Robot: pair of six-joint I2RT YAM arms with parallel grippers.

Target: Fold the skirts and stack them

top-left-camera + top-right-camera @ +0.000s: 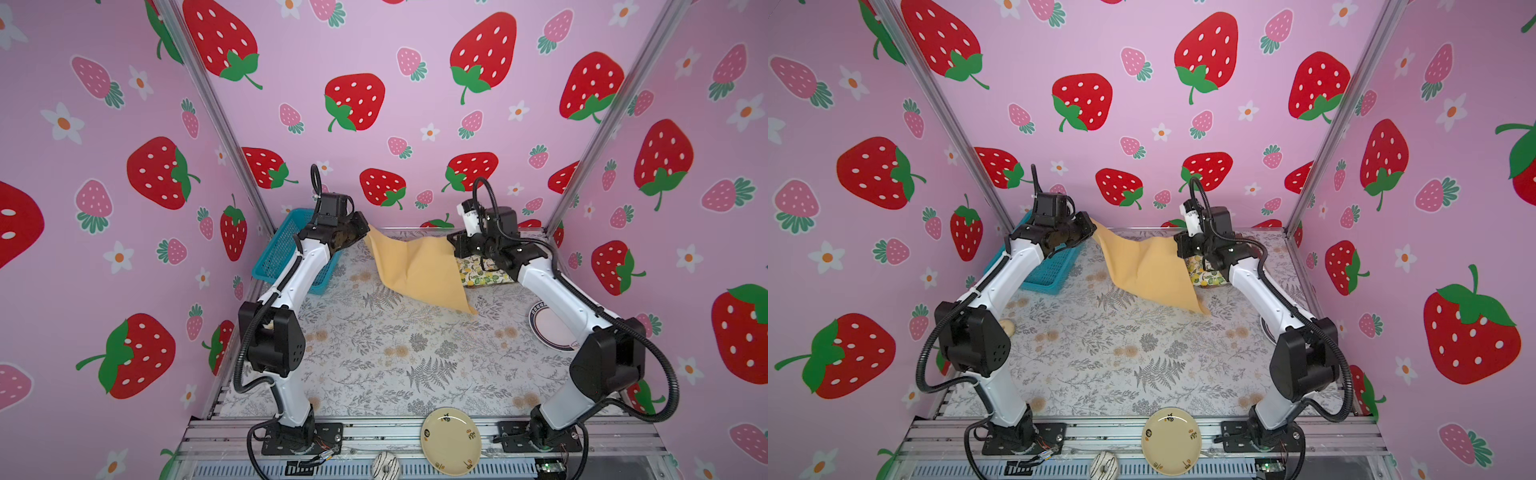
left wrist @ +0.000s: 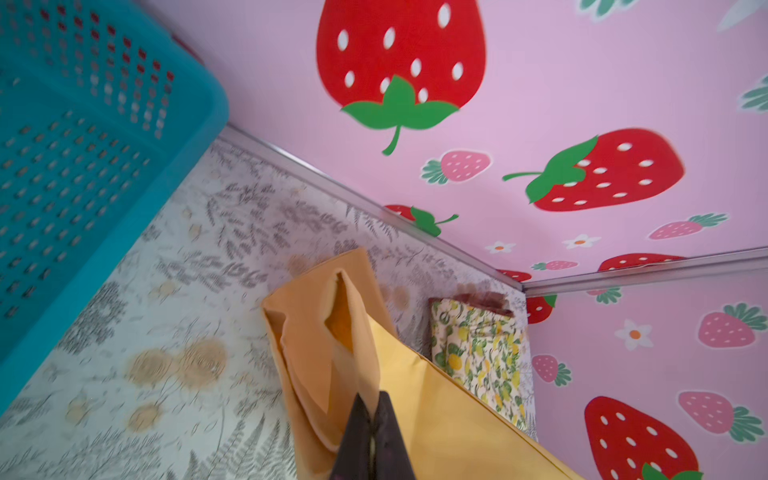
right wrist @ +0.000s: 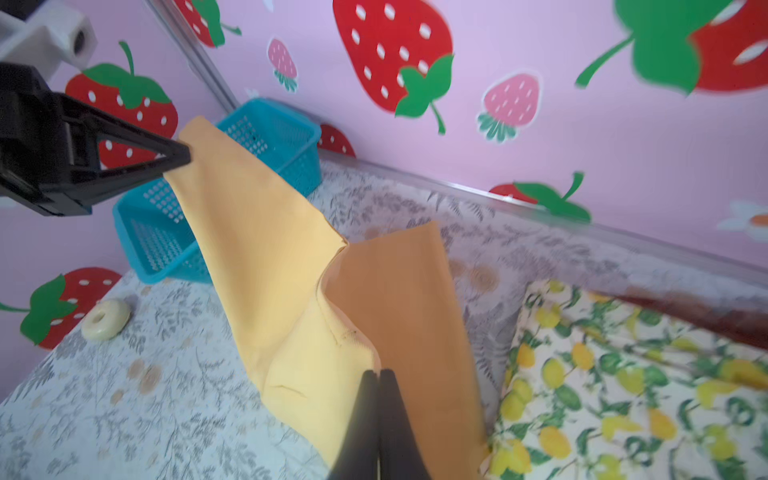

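Note:
The mustard-yellow skirt [image 1: 415,270] hangs stretched between both grippers above the back of the table, its lower corner touching the cloth. My left gripper [image 1: 365,230] is shut on its left upper corner, with the pinch showing in the left wrist view [image 2: 374,399]. My right gripper [image 1: 451,245] is shut on the right upper corner [image 3: 377,374]. Behind it at the back right lies the folded lemon-print skirt [image 1: 482,272]. It rests on the red plaid skirt [image 3: 685,307], of which only an edge shows.
A blue mesh basket [image 1: 282,253] stands at the back left under the left arm. A pink-and-white plate [image 1: 548,328] lies by the right arm. A yellow plate [image 1: 451,440] and a striped doughnut [image 1: 384,465] sit at the front rail. A cream ring [image 1: 1008,326] lies at the left edge.

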